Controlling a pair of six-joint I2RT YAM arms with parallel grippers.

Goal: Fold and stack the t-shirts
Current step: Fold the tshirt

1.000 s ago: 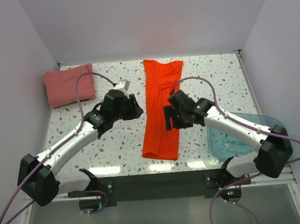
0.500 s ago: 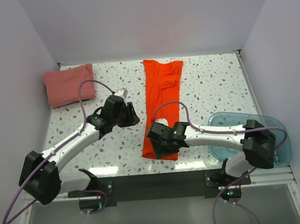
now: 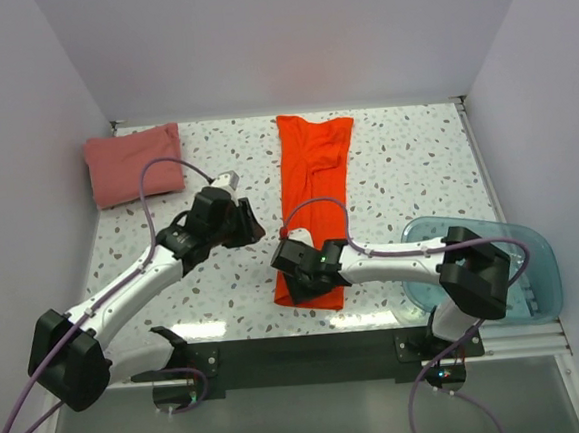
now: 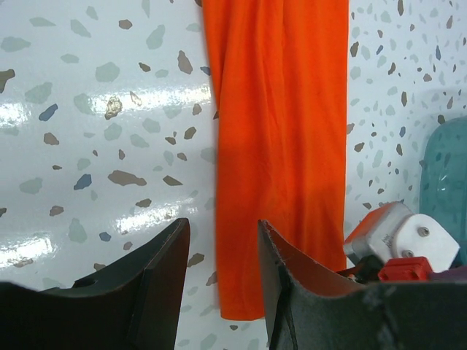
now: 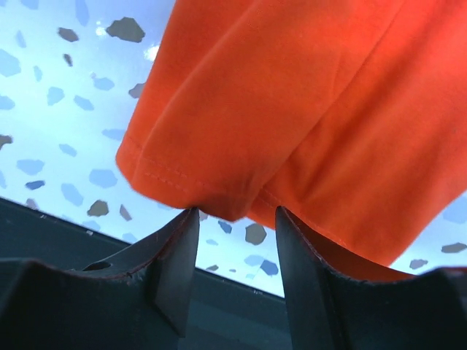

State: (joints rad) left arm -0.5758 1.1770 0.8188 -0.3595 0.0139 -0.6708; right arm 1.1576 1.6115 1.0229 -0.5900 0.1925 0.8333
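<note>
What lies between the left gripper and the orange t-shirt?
Only bare tabletop: the open left gripper sits left of the orange t-shirt, not touching it. The top view shows this; the left wrist view agrees.

Robotics lab test cell: you are working inside a booth where plain white walls [image 3: 256, 49] are boxing in a speckled terrazzo-pattern tabletop [image 3: 416, 166] on three sides. Two white-and-black robot arms, the left arm [image 3: 127, 287] and the right arm [image 3: 393, 260], are reaching out from a black mounting rail [image 3: 300, 354] at the near edge, with purple cables [image 3: 163, 162] looping off them. An orange-red t-shirt [image 3: 311, 175], a folded pink-red t-shirt [image 3: 133, 164] and a translucent blue plastic tub [image 3: 534, 257] are lying on the table.
</note>
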